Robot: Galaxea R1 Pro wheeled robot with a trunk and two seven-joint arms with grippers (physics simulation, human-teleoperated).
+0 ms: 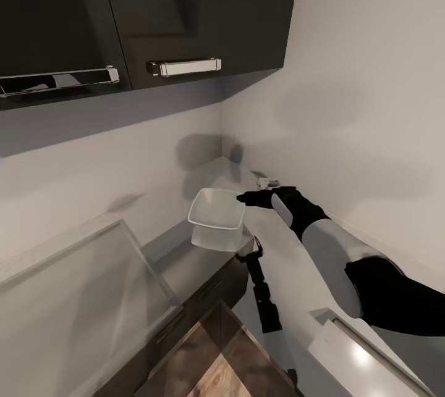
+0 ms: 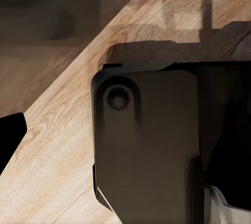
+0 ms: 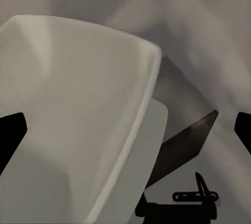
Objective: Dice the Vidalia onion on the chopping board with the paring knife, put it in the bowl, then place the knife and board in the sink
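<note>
Right then, the right gripper [image 1: 247, 199] hung spread wide and empty at the bowl [image 1: 216, 212], left gripper's state unclear; a nudge could have shoved the bowl off the countertop [image 1: 185, 261].

The robot's right arm [image 1: 346, 261] reaches forward and up from the lower right of the head view, white forearm leading to a black wrist. Its right gripper [image 1: 247, 198] is held level at mid-frame, fingers [image 3: 11, 135] spread wide apart at the edges of the right wrist view. One dark left fingertip [image 2: 9, 136] shows in the left wrist view.
</note>
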